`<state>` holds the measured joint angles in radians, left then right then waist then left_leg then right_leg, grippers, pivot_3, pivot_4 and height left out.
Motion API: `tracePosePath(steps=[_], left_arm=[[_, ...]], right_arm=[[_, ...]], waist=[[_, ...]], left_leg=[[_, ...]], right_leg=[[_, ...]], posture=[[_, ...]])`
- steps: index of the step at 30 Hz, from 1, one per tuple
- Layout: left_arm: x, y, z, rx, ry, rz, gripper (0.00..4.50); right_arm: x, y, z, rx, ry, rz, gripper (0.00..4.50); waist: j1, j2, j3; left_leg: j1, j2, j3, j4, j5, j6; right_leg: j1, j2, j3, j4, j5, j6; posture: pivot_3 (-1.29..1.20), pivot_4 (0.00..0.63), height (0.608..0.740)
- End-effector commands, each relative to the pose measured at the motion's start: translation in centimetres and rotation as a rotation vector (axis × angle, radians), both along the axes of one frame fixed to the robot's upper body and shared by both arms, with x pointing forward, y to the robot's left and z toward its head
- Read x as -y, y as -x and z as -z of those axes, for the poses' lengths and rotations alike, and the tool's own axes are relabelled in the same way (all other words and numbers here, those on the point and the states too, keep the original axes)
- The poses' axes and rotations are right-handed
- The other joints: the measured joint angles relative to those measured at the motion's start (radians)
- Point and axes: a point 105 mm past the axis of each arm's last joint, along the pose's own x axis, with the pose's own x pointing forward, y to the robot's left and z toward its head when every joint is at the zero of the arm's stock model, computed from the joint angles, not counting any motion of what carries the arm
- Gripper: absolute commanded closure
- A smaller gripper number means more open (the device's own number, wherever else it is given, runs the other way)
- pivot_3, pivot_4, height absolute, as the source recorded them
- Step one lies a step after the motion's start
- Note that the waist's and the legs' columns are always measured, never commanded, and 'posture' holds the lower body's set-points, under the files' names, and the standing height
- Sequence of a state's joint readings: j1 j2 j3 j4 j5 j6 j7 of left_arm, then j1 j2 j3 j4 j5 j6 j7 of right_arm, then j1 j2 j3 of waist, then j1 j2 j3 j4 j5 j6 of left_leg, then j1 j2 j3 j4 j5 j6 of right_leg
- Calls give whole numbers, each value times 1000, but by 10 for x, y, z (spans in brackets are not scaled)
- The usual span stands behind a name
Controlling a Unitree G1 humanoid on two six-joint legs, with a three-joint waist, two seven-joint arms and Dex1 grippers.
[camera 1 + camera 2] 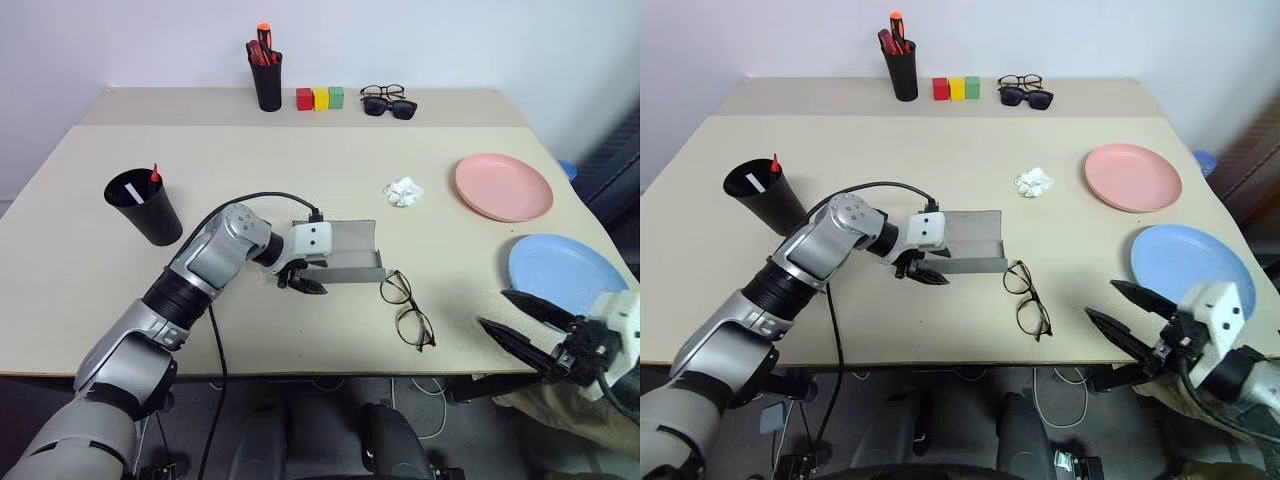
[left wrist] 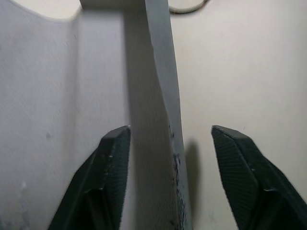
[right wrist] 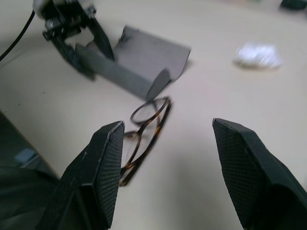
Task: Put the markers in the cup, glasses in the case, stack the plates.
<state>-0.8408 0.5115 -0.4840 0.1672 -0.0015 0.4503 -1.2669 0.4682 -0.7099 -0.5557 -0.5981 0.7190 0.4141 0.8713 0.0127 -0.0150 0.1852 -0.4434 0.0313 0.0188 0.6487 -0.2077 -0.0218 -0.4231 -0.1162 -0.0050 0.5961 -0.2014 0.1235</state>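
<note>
Glasses (image 1: 407,309) lie folded open on the table (image 1: 300,180) just beside the open grey case (image 1: 345,253), between the two grippers. Left gripper (image 1: 300,280) straddles the case's near wall, fingers spread, one inside and one outside. Right gripper (image 1: 525,325) hangs spread and empty near the blue plate (image 1: 560,270), with the glasses ahead of it.

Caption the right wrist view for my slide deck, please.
Open right gripper faces the glasses lying beside the opened grey case, left gripper at its wall.
</note>
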Motion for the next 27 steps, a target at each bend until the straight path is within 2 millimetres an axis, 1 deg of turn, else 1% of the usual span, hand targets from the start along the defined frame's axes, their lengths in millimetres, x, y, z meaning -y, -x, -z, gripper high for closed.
tracePosePath(steps=[1, 3, 4, 5, 6, 7, 9, 10, 12, 14, 17, 20, 23, 27], left_arm=[[1, 7, -31, 35, 151, 36, 1709], [-3, 10, -37, 41, 200, 30, 1709], [-4, 10, -42, 75, 261, 16, 1709], [-5, 9, -48, 116, 337, -7, 1709], [-6, 7, -58, 180, 457, -38, 1709], [-11, 7, -63, 219, 521, -66, 1709], [-19, 15, -57, 209, 516, -54, 1709], [-22, 17, -54, 243, 495, -41, 1709], [-27, 28, -49, 137, 525, -1, 1709], [-31, 34, -48, 79, 555, 21, 1709], [-33, 41, -47, 54, 577, 34, 1709], [-34, 48, -43, 79, 569, 48, 1709], [-35, 51, -38, 85, 559, 37, 1709], [-35, 55, -37, 91, 568, 29, 1709]], right_arm=[[-11, -6, 6, -43, -52, -57, 1529], [-14, -11, 12, -74, -80, -82, 1529], [-16, -14, 17, -95, -88, -99, 1529], [-17, -16, 21, -111, -93, -113, 1529], [-19, -20, 26, -127, -103, -131, 1529], [-21, -24, 29, -141, -110, -144, 1529], [-23, -31, 36, -169, -121, -164, 1529], [-24, -35, 38, -180, -125, -173, 1529], [-27, -41, 44, -204, -131, -195, 1529], [-31, -47, 47, -221, -134, -219, 1529], [-38, -55, 51, -241, -136, -249, 1529], [-44, -61, 50, -252, -139, -269, 1529], [-47, -65, 52, -262, -133, -281, 1529], [-50, -69, 55, -267, -131, -290, 1529]], waist=[[-2, 0, 0], [-1, 0, 0], [-2, 0, 0], [-1, 1, 0], [0, 1, 0], [0, 0, 0], [0, 0, 0], [0, 0, 0], [0, 0, 0], [2, 0, 0], [1, 0, 0], [0, 0, 0], [-1, 0, 0], [0, 0, 0]], left_leg=[[0, 0, 0, 0, 0, 0], [0, 0, 0, 0, 0, 0], [0, 0, 0, 0, 0, 0], [0, 0, 0, 0, 0, 0], [0, 0, 0, 0, 0, 0], [0, 0, 0, 0, 0, 0], [0, 0, 0, 1, 0, 0], [0, 0, 0, 1, 0, 0], [0, 0, 0, 1, 0, 0], [0, 0, 0, 1, 0, 0], [0, 0, 0, 1, 0, 0], [0, 0, 0, 1, 0, 0], [0, 0, 0, 1, 0, 0], [0, 0, 0, 1, 0, 0]], right_leg=[[0, 0, 0, 0, 0, 0], [0, 0, 0, 0, 0, 0], [0, 0, 0, 0, 0, 0], [0, 0, 0, 0, 0, 0], [0, 0, 0, 0, 0, 0], [0, 0, 0, 0, 0, 0], [0, 0, 0, 1, 0, 0], [0, 0, 0, 1, 0, 0], [0, 0, 0, 1, 0, 0], [0, 0, 0, 1, 0, 0], [1, 0, 0, 1, 0, 0], [0, 0, 0, 1, 0, 0], [0, 0, 0, 1, 0, 0], [0, 1, 0, 1, 0, 0]], posture=[[0, 150, 740], [0, 150, 740], [0, 150, 740], [0, 150, 740], [0, 150, 740], [0, 150, 740], [0, 150, 740], [0, 150, 740], [0, 150, 740], [0, 150, 740], [0, 150, 740], [0, 150, 740], [0, 150, 740], [0, 150, 740]])
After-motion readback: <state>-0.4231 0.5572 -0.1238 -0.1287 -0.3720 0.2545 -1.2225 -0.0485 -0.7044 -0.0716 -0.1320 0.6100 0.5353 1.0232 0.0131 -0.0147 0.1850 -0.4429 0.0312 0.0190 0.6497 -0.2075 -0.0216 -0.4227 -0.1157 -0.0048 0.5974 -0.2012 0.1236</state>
